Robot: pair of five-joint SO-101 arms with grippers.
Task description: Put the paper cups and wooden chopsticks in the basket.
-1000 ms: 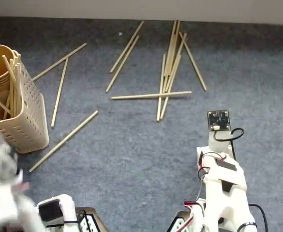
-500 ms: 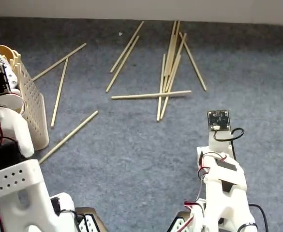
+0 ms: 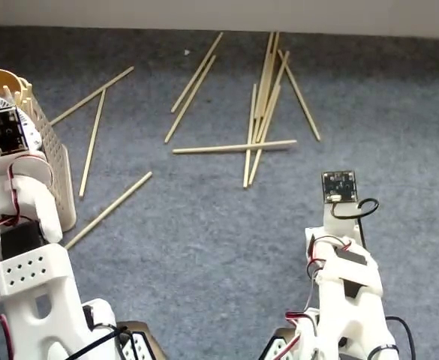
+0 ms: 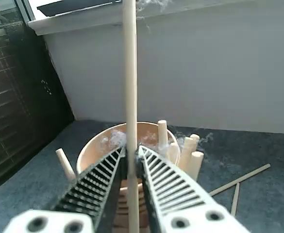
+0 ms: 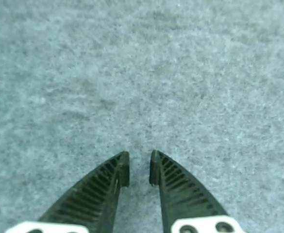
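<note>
Carpet in plain grey covers the worktop (image 3: pixel 204 255). Nearest me, at about 5 o'clock, the right arm (image 3: pixel 347 285) sits low. Its right gripper (image 5: pixel 139 170) hangs just above bare carpet, jaws a little apart with nothing between them.

At 8 o'clock the left arm (image 3: pixel 24 270) rises beside the perforated beige basket (image 3: pixel 54 165), which stands at 9 to 10 o'clock. The left gripper (image 4: pixel 131 156) is clamped on a wooden chopstick (image 4: pixel 129 73), held upright over the mouth of the paper cups (image 4: pixel 94 148) nested inside the basket. Several chopstick ends (image 4: pixel 192 162) already stick up beside it.

To do this drop well, I'd say, keep the stick vertical and centred over the opening. Bring its foot well below the rim and only then let go, so it neither tips out nor knocks its neighbours. The basket looks light, so the arm should not nudge its wall.

Farther out lie the loose chopsticks. One (image 3: pixel 110 208) slants just beside the basket's foot and two (image 3: pixel 91 142) fan out at 10 o'clock. A pair (image 3: pixel 193 86) lies near 12, and a crossed heap (image 3: pixel 264 97) sits at 1 o'clock by the far edge.

As for writing, I can read none. The basket and cups look plain, and whatever is printed on the small boards (image 3: pixel 339 186) atop the wrists is too fine to make out.
</note>
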